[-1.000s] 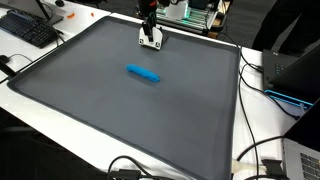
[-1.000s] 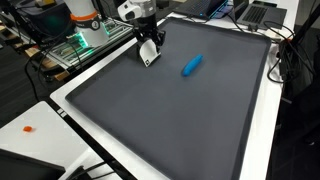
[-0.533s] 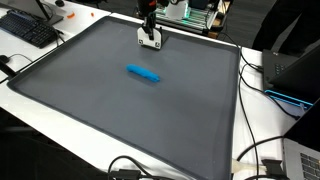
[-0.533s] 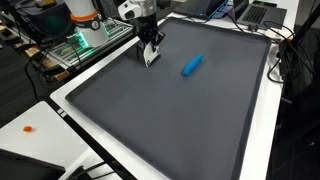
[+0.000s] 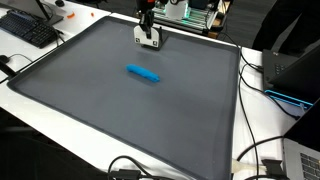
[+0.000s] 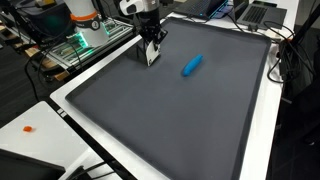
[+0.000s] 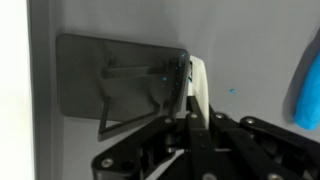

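Broadly, the biggest thing under me is the white table (image 5: 256, 128), smooth and hard-looking, with its pale border showing in both exterior views. Nearly all of it is covered by a dark grey mat (image 5: 180, 120), a wide flat rectangle with a matte, slightly soft-looking surface and a thin raised edge.

At the far side of that mat my gripper (image 5: 149, 43) hangs close above the grey surface, near the mat's rim. Its body is black metal with bolted links, and the end looks blocky and white in an exterior view (image 6: 151, 58). In the wrist view (image 7: 192, 100) my two fingers run together to a narrow point, nearly shut with only a thin gap between them, and a pale, rounded white piece sits right at the tips. That is something thin caught there. A solid plate with raised bars shows beside the white piece as a dark grey rectangle.

The blue cylinder (image 5: 142, 73) lies on its side near the middle of the mat, well apart from my fingers. It is short, rounded and smooth, plastic by its look (image 6: 192, 66). Only a blurred blue edge of it shows in the wrist view (image 7: 306, 90).

Off the mat lie a black keyboard (image 5: 28, 28), loose black cables (image 5: 262, 150) and a tiny orange piece (image 6: 29, 128).
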### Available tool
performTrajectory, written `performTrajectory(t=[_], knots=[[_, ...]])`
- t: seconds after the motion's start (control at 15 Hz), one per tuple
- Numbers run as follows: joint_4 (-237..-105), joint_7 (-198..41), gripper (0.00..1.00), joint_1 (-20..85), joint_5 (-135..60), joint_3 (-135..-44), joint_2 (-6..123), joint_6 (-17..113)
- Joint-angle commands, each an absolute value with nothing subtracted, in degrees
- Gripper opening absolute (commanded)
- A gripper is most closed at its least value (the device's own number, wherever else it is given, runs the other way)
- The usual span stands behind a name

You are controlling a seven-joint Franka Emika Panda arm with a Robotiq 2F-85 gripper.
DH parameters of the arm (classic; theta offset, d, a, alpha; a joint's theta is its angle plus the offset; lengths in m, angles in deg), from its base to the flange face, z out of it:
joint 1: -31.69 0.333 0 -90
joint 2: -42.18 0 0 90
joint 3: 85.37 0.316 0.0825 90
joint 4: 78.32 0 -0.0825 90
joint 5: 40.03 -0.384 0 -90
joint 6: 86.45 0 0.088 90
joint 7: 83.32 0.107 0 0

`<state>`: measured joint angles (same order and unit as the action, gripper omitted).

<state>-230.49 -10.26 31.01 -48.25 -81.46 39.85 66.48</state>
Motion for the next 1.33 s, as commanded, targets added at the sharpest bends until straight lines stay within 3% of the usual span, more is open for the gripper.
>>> performTrajectory(t=[0.0, 1.27], knots=[[-228.9, -13.4, 0.01, 32.1, -46.1, -81.5, 36.1, 61.8], [-203.4, -52.7, 0.01, 38.7, -46.0, -79.6, 54.3, 52.0]])
